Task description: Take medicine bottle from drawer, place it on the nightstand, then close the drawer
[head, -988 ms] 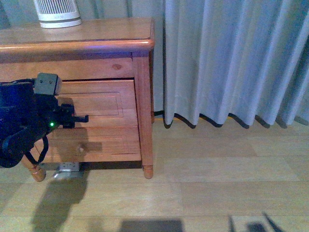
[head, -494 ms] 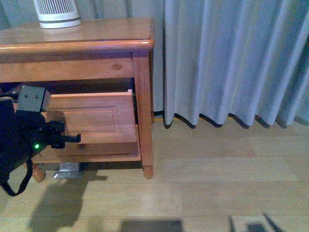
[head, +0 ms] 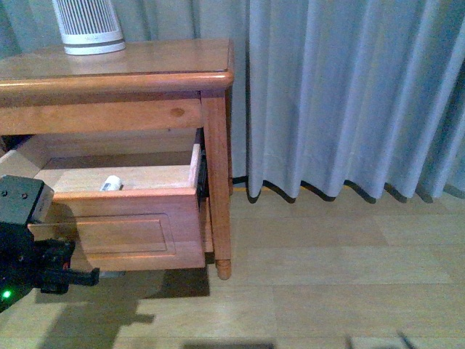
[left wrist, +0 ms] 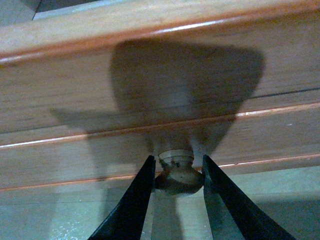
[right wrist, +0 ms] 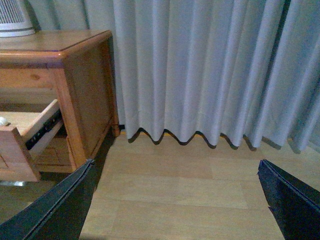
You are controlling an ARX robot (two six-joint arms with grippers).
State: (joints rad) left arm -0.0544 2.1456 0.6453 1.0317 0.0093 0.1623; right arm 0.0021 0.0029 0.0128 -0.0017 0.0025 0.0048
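The nightstand (head: 145, 62) stands at the left in the front view. Its upper drawer (head: 138, 236) is pulled far out, and the pale inside shows. The medicine bottle (head: 111, 183), small and white, lies on its side inside the drawer near the front wall. My left gripper (left wrist: 178, 172) is shut on the round drawer knob (left wrist: 178, 179), one black finger (left wrist: 135, 200) on each side. In the front view the left arm (head: 29, 247) hides the knob. My right gripper (right wrist: 175, 200) is wide open and empty above the floor, to the right of the nightstand.
A white ribbed device (head: 89, 25) stands at the back of the nightstand top. Grey curtains (head: 349, 94) hang to the floor on the right. The wooden floor (head: 327, 276) stretches in front. The open drawer's side and its rail (right wrist: 42, 127) show in the right wrist view.
My left gripper has pulled the drawer out toward me by the knob. The drawer went from nearly shut to wide open, and the bottle inside has come into view.
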